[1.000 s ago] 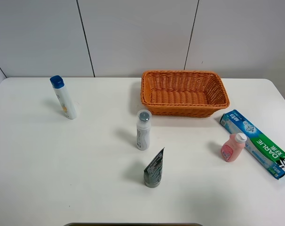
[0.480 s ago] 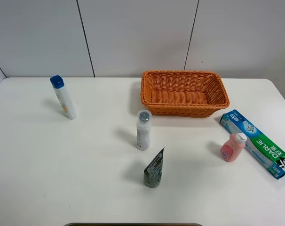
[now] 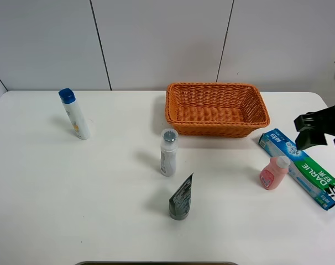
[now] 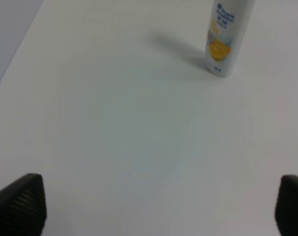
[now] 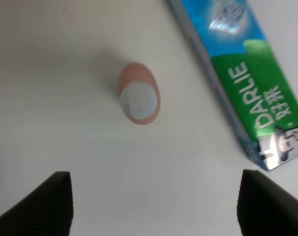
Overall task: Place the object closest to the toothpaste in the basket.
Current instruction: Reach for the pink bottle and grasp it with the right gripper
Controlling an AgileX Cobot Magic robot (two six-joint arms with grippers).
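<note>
The pink bottle [image 3: 274, 172] is the thing nearest the toothpaste box [image 3: 300, 168]. It stands on the white surface [image 3: 101, 193] just beside the box's long edge, at about 4 o'clock from the basket [image 3: 216, 109] in the high view. Its long axis runs vertically, with the white cap up and the base down. The right wrist view looks almost straight onto the cap, with a narrow strip of bare surface between bottle and box. The right gripper [image 5: 166, 206] is still moving in toward it from over the box, jaws spread wide and holding nothing. The left gripper [image 4: 154, 204] also has its jaws wide apart and empty, far off near the blue-capped bottle [image 4: 226, 37]. The main risk is a topple: the bottle is small, rounded and upright, so one finger touching first would likely knock it over or roll it away. A descent too far toward 3 o'clock could clip or drag the box, since the gap is slim. A grip only on the cap may slip, and a low carry toward 11 o'clock could catch the basket's rim.
</note>
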